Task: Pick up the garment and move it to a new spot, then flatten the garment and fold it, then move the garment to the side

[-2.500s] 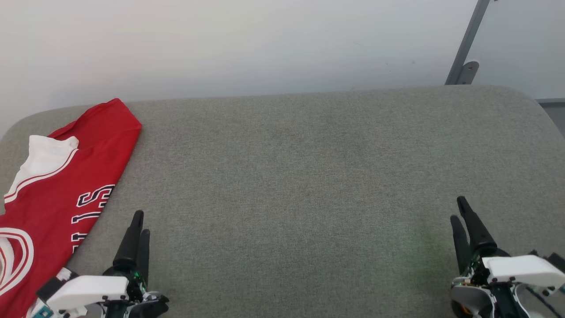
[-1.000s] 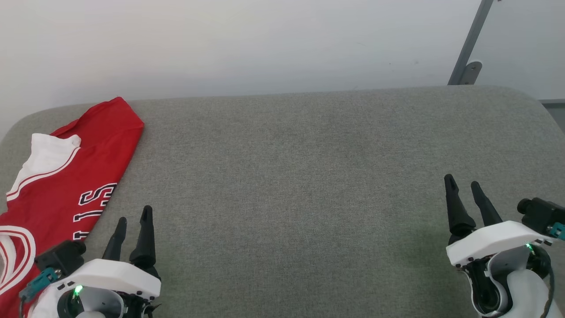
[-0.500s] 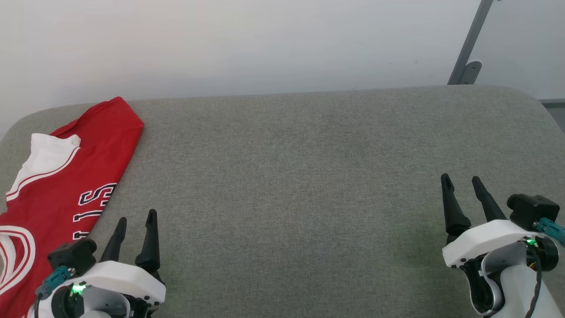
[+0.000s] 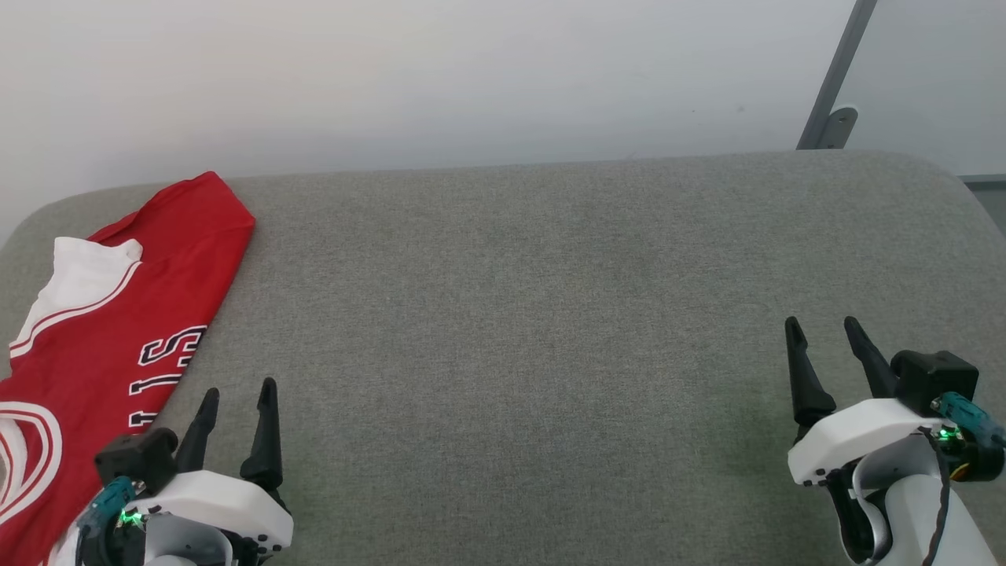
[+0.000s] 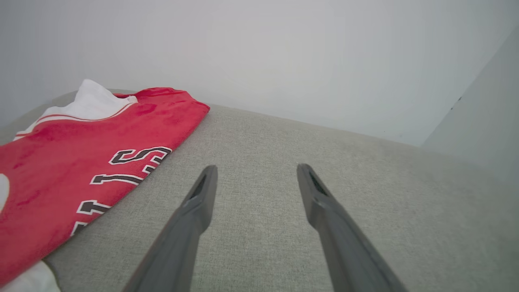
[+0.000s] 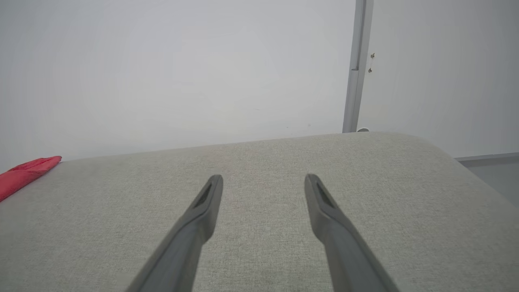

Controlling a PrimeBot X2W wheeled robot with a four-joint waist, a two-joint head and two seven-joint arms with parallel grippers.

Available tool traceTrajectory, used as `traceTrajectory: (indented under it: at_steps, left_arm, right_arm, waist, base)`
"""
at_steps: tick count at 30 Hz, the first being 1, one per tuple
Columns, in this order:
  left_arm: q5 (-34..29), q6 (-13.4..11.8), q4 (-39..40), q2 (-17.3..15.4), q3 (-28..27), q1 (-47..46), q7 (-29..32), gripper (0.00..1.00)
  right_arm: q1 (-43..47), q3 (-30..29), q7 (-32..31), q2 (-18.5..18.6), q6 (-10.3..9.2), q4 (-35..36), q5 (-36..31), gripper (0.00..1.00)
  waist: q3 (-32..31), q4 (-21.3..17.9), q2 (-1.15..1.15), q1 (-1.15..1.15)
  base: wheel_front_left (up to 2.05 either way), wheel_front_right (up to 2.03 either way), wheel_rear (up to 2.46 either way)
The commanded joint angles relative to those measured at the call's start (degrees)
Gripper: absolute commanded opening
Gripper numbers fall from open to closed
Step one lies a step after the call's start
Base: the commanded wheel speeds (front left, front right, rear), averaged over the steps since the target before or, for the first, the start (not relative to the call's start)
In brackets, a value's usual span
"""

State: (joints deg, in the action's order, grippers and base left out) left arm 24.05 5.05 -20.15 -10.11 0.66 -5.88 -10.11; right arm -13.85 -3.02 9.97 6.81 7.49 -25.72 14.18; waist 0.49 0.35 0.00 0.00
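A grey fabric-covered tabletop [image 4: 550,314] with rounded corners stands against a pale wall [image 4: 393,79]. A grey metal post [image 4: 835,79] rises behind its corner at 1 o'clock in the head view. The shirt [image 4: 102,314] lies flat along the tabletop's left side, from about 10 o'clock down to 8 o'clock, where it runs out of the picture. It is red, with a white sleeve [image 4: 75,283] edged in striped trim near its upper end. Black-and-white lettering [image 4: 169,362] runs along its right edge, and curved white bands [image 4: 23,448] sit at its lower end. The left tool [image 4: 240,386] is at 7 o'clock, its two dark fingers spread and pointing toward 12, with nothing between them. It is just beside the shirt's right edge and apart from it. In the left wrist view the shirt lies at 9 to 10 o'clock of those fingers, with bare grey fabric between. The right tool [image 4: 820,321] is at 4 o'clock, well apart from the shirt, fingers likewise spread, empty and pointing toward 12. In the right wrist view only a red corner of the shirt shows, at 9 o'clock by the picture's edge.
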Motion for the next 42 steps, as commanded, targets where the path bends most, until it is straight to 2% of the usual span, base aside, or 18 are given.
traceTrajectory:
  at_steps: [1, 28, 34, 42]
  left_arm:
    - [-1.5, 0.2, 0.1, -0.3, -0.2, -1.2, -0.4, 1.0]
    - [-15.0, 1.5, -2.6, -0.2, -0.9, -1.4, -3.8, 1.0]
    - [-17.2, 1.5, -2.8, 0.7, -2.0, -1.4, -4.4, 1.0]
    - [-19.5, 0.9, -2.8, 1.8, -4.4, 0.6, -5.2, 1.0]
  right_arm:
    - [-1.1, -0.3, 0.6, 0.0, 0.0, 0.1, -1.5, 1.0]
    - [-2.0, -2.1, 4.0, -0.7, 0.0, -1.2, -10.3, 1.0]
    - [-1.8, -1.0, 4.5, -1.3, 0.0, -1.2, -12.1, 1.0]
    - [-1.4, 2.3, 5.3, -2.4, -0.01, -2.2, -13.8, 1.0]
  waist:
    - [0.0, 0.0, 0.0, 0.0]
    - [0.4, 1.0, 0.0, 0.0]
    - [0.8, 4.4, 0.0, 0.0]
    - [0.9, 11.9, 0.0, 0.0]
  base:
    - [0.0, 0.0, 0.0]
    - [0.0, 0.0, 0.0]
    - [0.0, 0.0, 0.0]
    - [0.0, 0.0, 0.0]
